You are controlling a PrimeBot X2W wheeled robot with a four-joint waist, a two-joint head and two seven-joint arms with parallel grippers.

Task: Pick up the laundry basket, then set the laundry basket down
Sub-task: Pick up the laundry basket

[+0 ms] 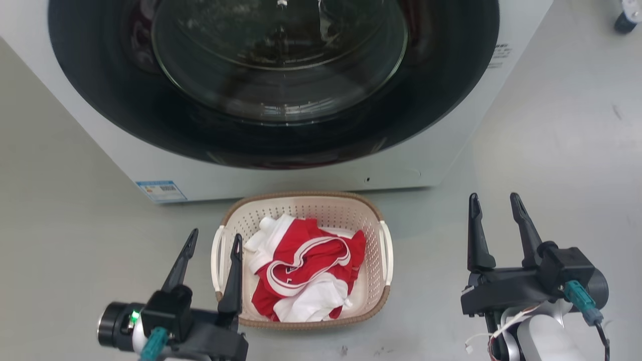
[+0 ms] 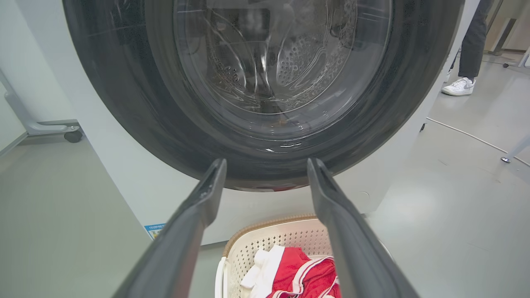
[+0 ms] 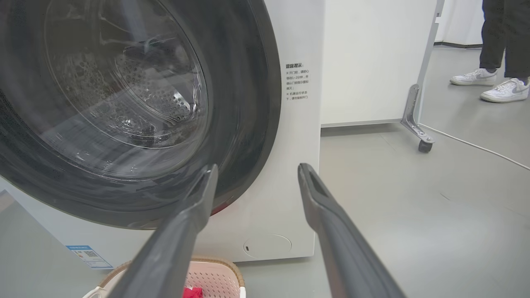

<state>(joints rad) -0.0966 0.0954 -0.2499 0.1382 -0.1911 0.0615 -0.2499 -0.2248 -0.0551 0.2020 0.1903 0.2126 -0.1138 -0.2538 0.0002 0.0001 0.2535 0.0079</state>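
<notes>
- This looks like a lab or test room, not a home.
- A washing machine (image 3: 298,186) stands on a bare grey floor (image 3: 414,215).
- A white panel (image 3: 372,62) on a caster wheel (image 3: 425,145) stands behind it.
- A loose cable (image 3: 476,145) crosses the floor near a person's sneakers (image 3: 503,90).

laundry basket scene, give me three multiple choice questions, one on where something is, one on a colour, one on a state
1. Where does the laundry basket stand?
A) on the floor in front of the washing machine
B) on top of the washing machine
C) inside the drum

2. What colours are the clothes in it?
A) blue and grey
B) red and white
C) black and yellow

3. How do the left gripper's jaws stand?
A) shut on a handle
B) shut on a garment
C) open

1 A: the head view shows it on the floor at the machine's foot.
2 B: red cloth with white trim lies inside.
3 C: a wide gap parts them in the left wrist view.
</notes>
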